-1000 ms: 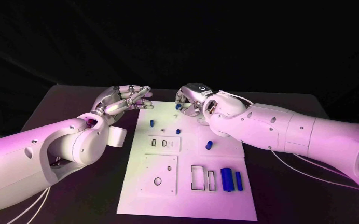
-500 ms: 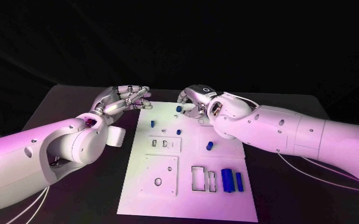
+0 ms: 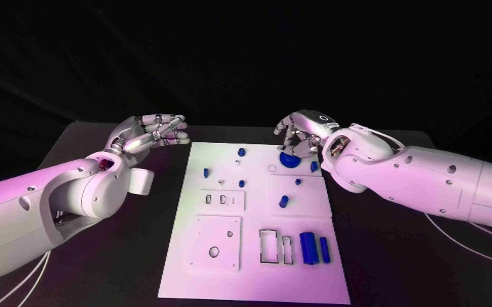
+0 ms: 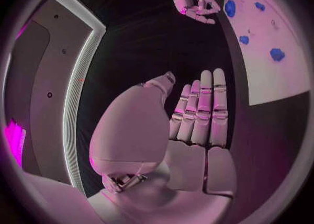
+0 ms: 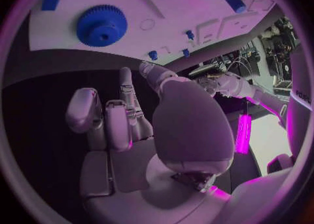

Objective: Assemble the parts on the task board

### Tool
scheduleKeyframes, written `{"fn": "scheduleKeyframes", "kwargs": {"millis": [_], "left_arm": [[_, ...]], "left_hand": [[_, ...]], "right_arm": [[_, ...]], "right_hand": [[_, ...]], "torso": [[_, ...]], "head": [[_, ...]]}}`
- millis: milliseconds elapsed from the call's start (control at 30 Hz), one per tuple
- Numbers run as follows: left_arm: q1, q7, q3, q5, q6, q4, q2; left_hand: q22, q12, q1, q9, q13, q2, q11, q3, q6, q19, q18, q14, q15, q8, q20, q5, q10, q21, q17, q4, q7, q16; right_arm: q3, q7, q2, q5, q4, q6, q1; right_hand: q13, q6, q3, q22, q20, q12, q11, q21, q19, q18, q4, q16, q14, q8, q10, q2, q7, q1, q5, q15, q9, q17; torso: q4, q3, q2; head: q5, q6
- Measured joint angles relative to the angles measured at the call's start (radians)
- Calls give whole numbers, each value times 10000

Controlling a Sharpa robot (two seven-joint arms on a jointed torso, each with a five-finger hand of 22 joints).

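Black table (image 3: 102,250) under a dark, unlit backdrop across the upper half of the frame. White task board (image 3: 257,282) lying lengthwise down the middle, from centre to the bottom edge. On it, a blue gear (image 3: 290,158) at upper right, small blue pegs (image 3: 242,151) scattered across the upper part, a short blue cylinder (image 3: 284,200) near the centre, two upright blue blocks (image 3: 316,247) at lower right beside rectangular slots (image 3: 271,244). Left hand (image 3: 152,133) at centre left, off the board's upper left corner above bare table — fingers held side by side and bent forward, thumb apart, holding nothing. Right hand (image 3: 303,131) at centre right, over the board's upper right corner just above the gear; fingers curled downward, nothing in them, no clear contact with the gear. From the right wrist, the same gear (image 5: 101,24) flat on the board beyond the fingertips (image 5: 125,72), a gap between them.
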Motion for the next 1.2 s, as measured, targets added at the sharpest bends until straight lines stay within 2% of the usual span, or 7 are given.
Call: {"fn": "scheduleKeyframes", "kwargs": {"millis": [67,167,267,300,467,800,1200], "left_arm": [[15,18,0,0,73,-91,-9],[27,59,0,-3,163,-192,-11],[35,101,0,-4,204,-241,-11],[35,113,0,-4,209,-249,-12],[38,164,0,-5,213,-258,-14],[39,205,-1,-6,212,-258,20],[39,209,-2,-6,217,-189,29]], "left_hand": [[-196,-3,-66,-2,0,21,63,0,0,-444,-1,-287,103,0,204,0,-88,-352,-38,0,0,-276],[-279,-3,-195,-2,0,-20,82,-20,0,-565,-2,-370,160,-32,293,0,-108,-455,-53,19,0,-406],[-350,-3,-274,-11,0,-8,135,-157,0,-701,-1,-643,218,-64,428,0,-160,-611,-127,42,0,-641],[-359,-3,-274,-11,0,-8,135,-157,0,-703,-1,-670,245,-64,431,0,-161,-611,-133,42,0,-665],[-364,-3,-274,-11,0,-8,135,-157,0,-703,-1,-669,245,-64,431,0,-160,-611,-142,42,0,-703],[-363,-3,-240,-11,0,26,171,-157,1,-729,-1,-739,244,-64,458,0,-196,-649,-167,42,0,-768],[-363,-3,-190,-10,1,76,170,-128,2,-728,-2,-776,281,-64,457,0,-196,-649,-176,13,-1,-768]], "right_arm": [[1,-9,-212,216,108,18,28],[1,-48,-475,576,200,133,54],[1,-106,-636,860,247,331,60],[0,-130,-661,930,248,402,62],[-7,-283,-638,1222,116,859,63],[-39,-532,-323,1569,-260,1463,-102],[-53,-729,-50,1640,-498,1708,-206]], "right_hand": [[2136,-195,-757,122,-136,2192,-121,-4,96,1,257,35,-4,421,-179,-41,-167,44,96,-109,237,55],[8680,-685,-1894,539,-115,7992,-74,200,341,3,1006,566,-5,1205,253,180,-93,308,328,-108,619,948],[10641,-992,-2690,1068,-25,11062,30,555,642,-19,1450,1112,-5,1621,904,322,-12,450,387,7,752,1257],[10748,-1082,-2949,1252,-17,11431,61,690,743,-154,1501,1251,-5,1710,1047,361,6,489,387,7,767,1271],[10819,-1284,-3468,1797,63,12006,117,1083,1011,-158,1541,1546,-4,1887,1134,463,78,591,409,78,774,1274],[10817,-1356,-3505,2018,82,12063,117,1213,1097,-309,1529,1610,-4,1997,1134,636,78,659,679,77,773,1273],[10816,-1355,-3318,2027,100,12253,117,1433,1225,-308,1433,1690,-5,2120,1133,827,78,992,734,77,759,1271]], "torso": [[-19,14,-14],[-37,34,-36],[-43,52,-50],[-43,52,-52],[-50,58,-55],[-19,50,-51],[-32,39,-44]], "head": [[-13,0],[-30,-16],[-47,-39],[-53,-41],[-85,-71],[-88,-123],[-53,-177]]}}
